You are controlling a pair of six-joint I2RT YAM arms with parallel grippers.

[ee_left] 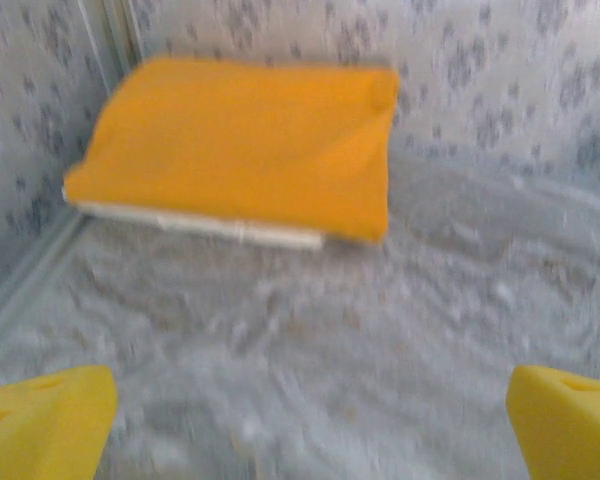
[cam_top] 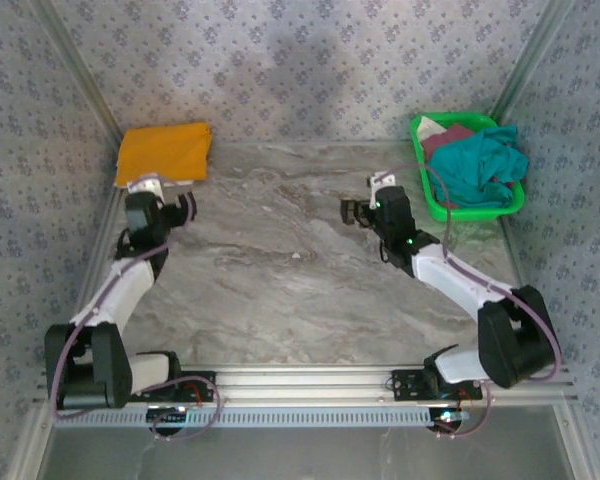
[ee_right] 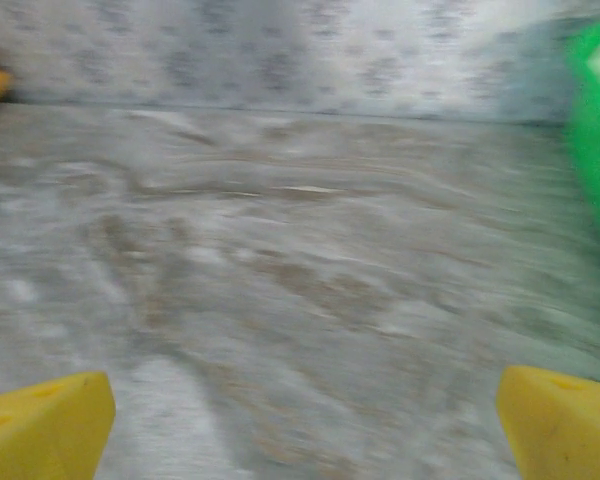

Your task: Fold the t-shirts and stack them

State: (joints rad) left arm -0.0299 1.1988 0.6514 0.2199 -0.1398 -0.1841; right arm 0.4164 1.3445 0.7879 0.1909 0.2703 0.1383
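A folded mustard-orange t-shirt (cam_top: 165, 150) lies in the far left corner of the table, on top of a folded white t-shirt whose edge (ee_left: 200, 222) shows beneath it. My left gripper (cam_top: 170, 197) hovers just in front of this stack, open, with bare table between its yellow fingertips (ee_left: 45, 425). A teal t-shirt (cam_top: 480, 165) and a maroon one (cam_top: 450, 135) lie crumpled in the green basket (cam_top: 475, 212) at the far right. My right gripper (cam_top: 365, 197) is open over the table left of the basket, holding nothing.
Patterned walls close in the table at the back and on both sides. The basket's green wall (ee_right: 595, 130) stands at the right edge of the right wrist view. The marble tabletop (cam_top: 300, 270) stretches between the two arms.
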